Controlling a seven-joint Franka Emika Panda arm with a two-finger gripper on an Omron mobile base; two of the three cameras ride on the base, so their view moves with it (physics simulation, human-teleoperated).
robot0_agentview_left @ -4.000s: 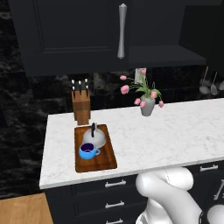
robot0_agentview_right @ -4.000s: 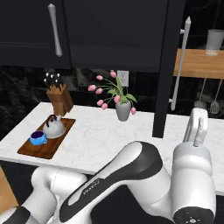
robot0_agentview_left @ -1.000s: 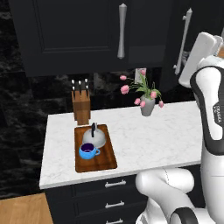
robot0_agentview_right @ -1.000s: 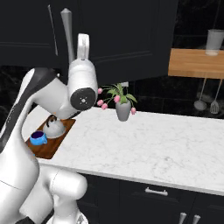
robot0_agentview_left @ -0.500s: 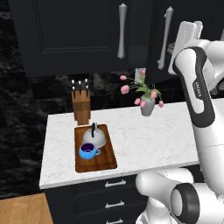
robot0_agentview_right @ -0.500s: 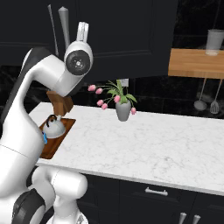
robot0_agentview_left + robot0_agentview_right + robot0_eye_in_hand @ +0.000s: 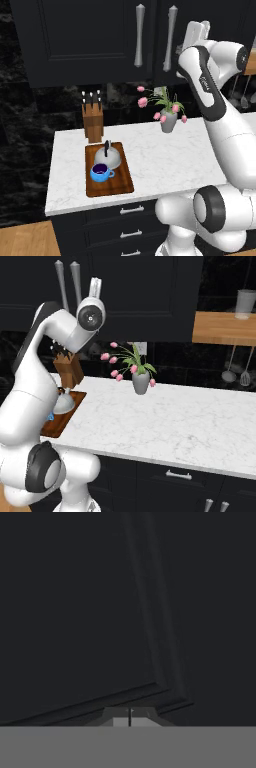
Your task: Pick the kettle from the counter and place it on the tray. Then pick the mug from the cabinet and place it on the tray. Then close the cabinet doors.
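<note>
The left black cabinet door stands closed on the cabinet and the right one is still slightly ajar, their silver bar handles [image 7: 140, 35] side by side. My gripper [image 7: 196, 31] is shut on nothing, high up, with its tip against the right door just right of that door's handle [image 7: 171, 37]. The hand view looks straight at the door panel [image 7: 75, 612], and the fingertips [image 7: 120, 716] there are pressed together. On the counter [image 7: 165, 155] lies the wooden tray [image 7: 122, 182] with the grey kettle [image 7: 107, 157] and the blue mug [image 7: 101, 172] on it. My arm hides most of the mug in the right base view, where the kettle [image 7: 64, 401] stands on the tray [image 7: 70, 412].
A wooden knife block [image 7: 93, 120] stands behind the tray. A grey vase of pink tulips [image 7: 168, 120] sits mid-counter at the back. A wooden shelf [image 7: 225, 328] with a cup is at the right, with utensils [image 7: 230, 368] hanging below. Dark drawers [image 7: 125, 215] run under the counter.
My arm has swung left with the gripper against the right door. That door has swung nearly shut, its handle moving left to sit beside the left door's handle.
</note>
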